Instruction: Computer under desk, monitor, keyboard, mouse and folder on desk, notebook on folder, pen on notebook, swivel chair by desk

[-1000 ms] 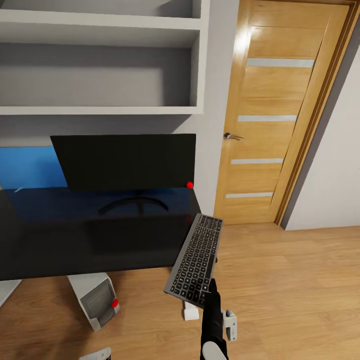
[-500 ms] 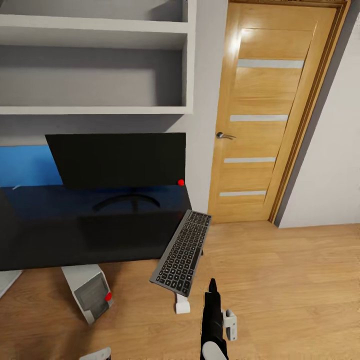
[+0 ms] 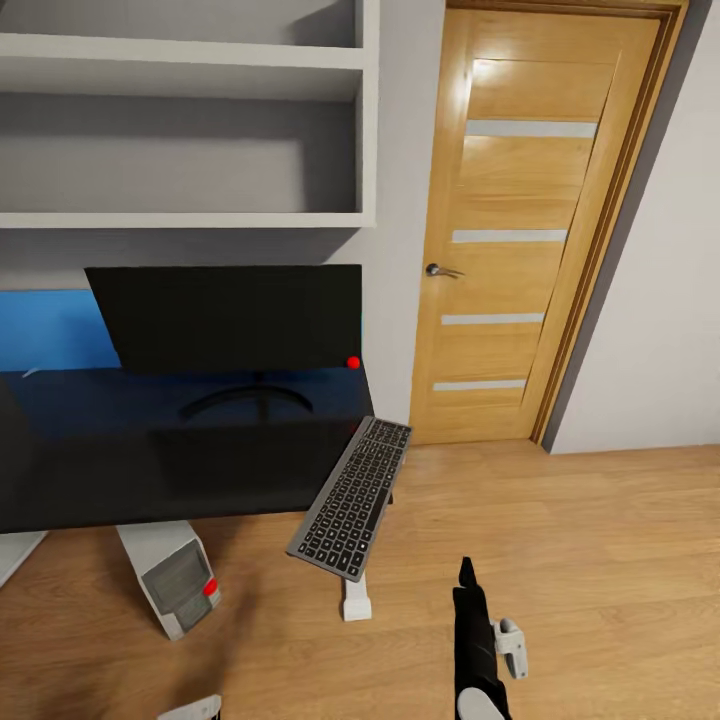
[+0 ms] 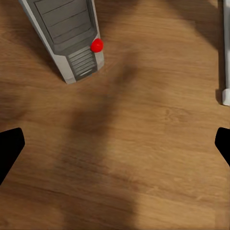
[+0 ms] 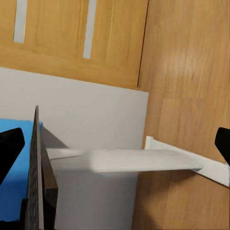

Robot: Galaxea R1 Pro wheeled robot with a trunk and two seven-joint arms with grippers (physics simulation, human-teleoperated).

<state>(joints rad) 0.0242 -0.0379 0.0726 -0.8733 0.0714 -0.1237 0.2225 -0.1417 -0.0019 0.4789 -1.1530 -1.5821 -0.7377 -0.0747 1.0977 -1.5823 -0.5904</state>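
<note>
The keyboard hangs tilted off the desk's right front corner, the monitor stands on top, and both grippers are wide open, holding nothing.

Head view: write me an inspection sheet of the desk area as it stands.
Surface: glossy black desk, front part bare.
Job's things: monitor upright at the desk's rear; keyboard tilted at the desk's right end, mostly out over the floor, support unclear; computer on the floor, partly under the desk's front edge.
Clutter: nothing seen.
Grippers: left gripper open, over bare floor near the computer; right gripper open, apart from the keyboard.
Cables: nothing seen.
Surroundings: light wood floor, closed wooden door, wall shelves, blue wall panel.
</note>
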